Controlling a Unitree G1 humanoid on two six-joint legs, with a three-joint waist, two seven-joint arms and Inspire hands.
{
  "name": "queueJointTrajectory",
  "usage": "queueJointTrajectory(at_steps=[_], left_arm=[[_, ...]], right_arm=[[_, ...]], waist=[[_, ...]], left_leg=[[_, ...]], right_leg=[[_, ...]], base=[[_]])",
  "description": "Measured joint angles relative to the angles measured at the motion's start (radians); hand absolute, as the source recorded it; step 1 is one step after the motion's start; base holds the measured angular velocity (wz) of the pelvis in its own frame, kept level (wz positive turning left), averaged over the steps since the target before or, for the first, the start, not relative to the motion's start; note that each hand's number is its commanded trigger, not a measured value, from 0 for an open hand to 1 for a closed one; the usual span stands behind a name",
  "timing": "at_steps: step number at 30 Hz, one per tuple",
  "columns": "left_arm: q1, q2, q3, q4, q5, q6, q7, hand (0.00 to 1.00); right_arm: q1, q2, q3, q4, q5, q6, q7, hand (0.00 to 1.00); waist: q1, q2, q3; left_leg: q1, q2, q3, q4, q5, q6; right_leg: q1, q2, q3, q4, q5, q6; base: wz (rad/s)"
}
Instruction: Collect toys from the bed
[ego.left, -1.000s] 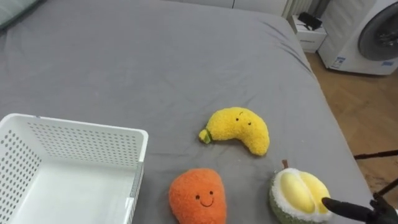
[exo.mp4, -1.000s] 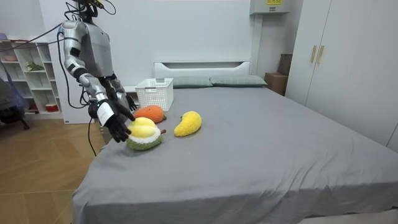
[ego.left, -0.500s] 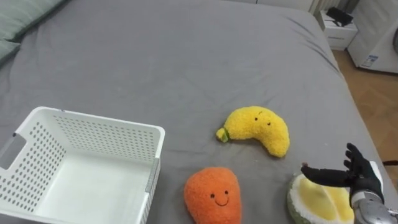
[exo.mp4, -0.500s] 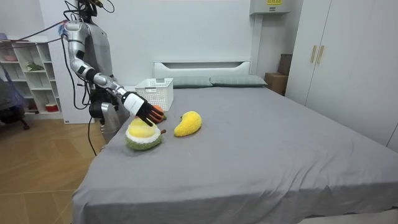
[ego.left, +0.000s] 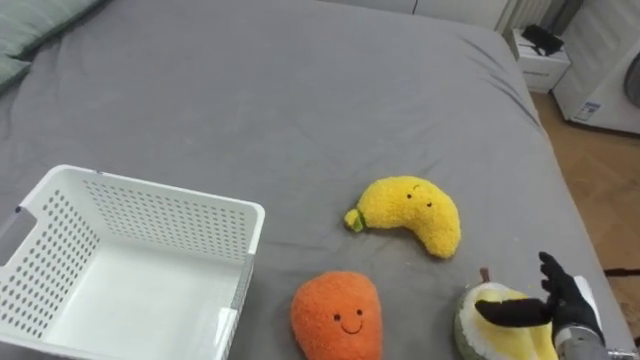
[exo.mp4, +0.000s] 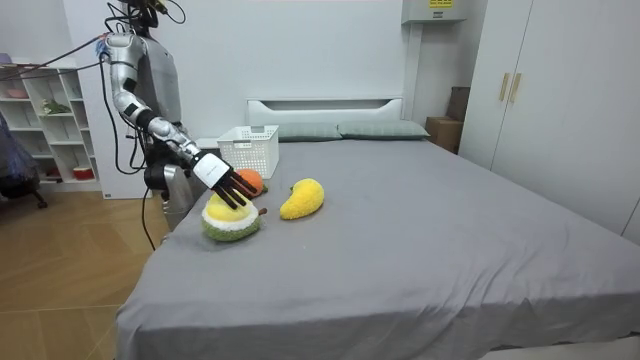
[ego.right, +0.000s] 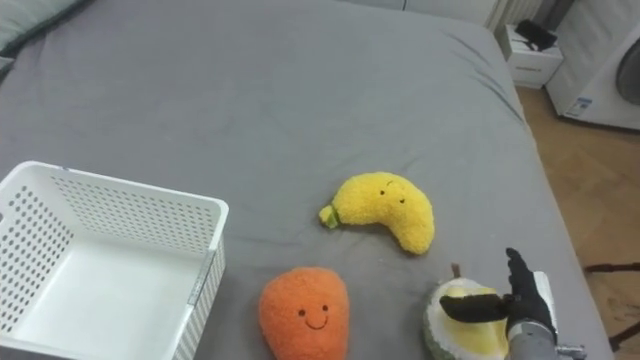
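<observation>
My two eyes look down closely on the bed (ego.left: 250, 90). The room view shares it from afar.

Your right hand (ego.right: 523, 300) moves open over the yellow-green plush (ego.right: 452, 338) at the bed's (ego.right: 250, 90) edge, banana plush (ego.right: 385, 208) beyond, orange plush (ego.right: 303, 312) and white basket (ego.right: 120, 215) leftward.

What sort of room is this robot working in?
Most likely a bedroom: a wide bed with a grey sheet, pillows at its headboard, and tall white wardrobe doors beside it.
</observation>
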Motion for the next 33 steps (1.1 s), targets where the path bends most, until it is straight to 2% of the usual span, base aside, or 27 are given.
queueJointTrajectory(at_steps=[8,12,19,20,21,22,23,33], left_arm=[[0.005,0.009,0.001,-0.004,0.032,0.022,0.000,0.00],[0.006,0.009,0.001,-0.002,0.053,0.036,0.000,0.00],[0.001,0.009,-0.001,-0.004,0.064,0.038,0.002,0.00],[0.002,0.009,-0.001,-0.004,0.065,0.038,0.002,0.00],[0.001,0.008,-0.001,-0.004,0.076,0.038,0.002,0.00],[-0.001,0.008,-0.001,-0.004,0.082,0.038,0.002,0.00],[-0.001,0.008,-0.001,-0.004,0.082,0.038,0.002,0.00],[-0.023,0.009,-0.003,-0.001,0.078,0.043,0.002,0.00]], right_arm=[[0.009,-0.001,-0.008,0.130,-0.101,0.002,0.022,0.00],[0.009,-0.006,-0.009,0.184,-0.139,0.002,0.037,0.00],[0.006,-0.009,-0.008,0.224,-0.182,-0.006,0.045,0.00],[0.006,-0.010,-0.008,0.225,-0.182,-0.006,0.045,0.28],[0.006,-0.010,-0.008,0.225,-0.183,-0.006,0.045,0.82],[0.006,-0.010,-0.007,0.225,-0.194,-0.006,0.046,0.96],[0.006,-0.010,-0.006,0.225,-0.201,-0.006,0.047,1.00],[0.000,-0.010,-0.006,0.224,-0.245,0.015,0.027,1.00]], waist=[[0.003,0.002,0.0004],[0.017,0.007,-0.0015],[0.026,0.008,-0.0022],[0.026,0.008,-0.0022],[0.026,0.008,-0.0021],[0.027,0.008,-0.0020],[0.027,0.008,-0.0020],[0.027,0.001,0.0007]], left_leg=[[0.005,-0.002,-0.013,0.006,-0.001,0.001],[0.006,-0.003,-0.013,0.006,-0.001,0.001],[0.008,-0.007,-0.029,0.005,-0.001,0.001],[0.007,-0.008,-0.030,0.005,-0.001,0.001],[0.007,-0.008,-0.032,0.005,-0.001,0.001],[0.007,-0.008,-0.032,0.005,-0.001,0.001],[0.007,-0.008,-0.032,0.005,-0.001,0.001],[0.001,-0.012,-0.040,0.006,-0.001,0.002]], right_leg=[[0.015,-0.001,-0.006,0.000,0.000,0.001],[0.010,-0.002,-0.004,-0.003,0.000,0.001],[0.023,-0.003,-0.020,-0.017,0.000,0.001],[0.024,-0.003,-0.021,-0.018,0.000,0.001],[0.024,-0.004,-0.023,-0.018,0.000,0.001],[0.024,-0.004,-0.024,-0.020,0.000,0.002],[0.024,-0.004,-0.024,-0.020,0.000,0.002],[0.022,-0.006,-0.034,-0.020,-0.001,0.003]], base=[[0.05],[0.00],[0.06],[0.08],[0.04],[0.00],[0.00],[0.01]])
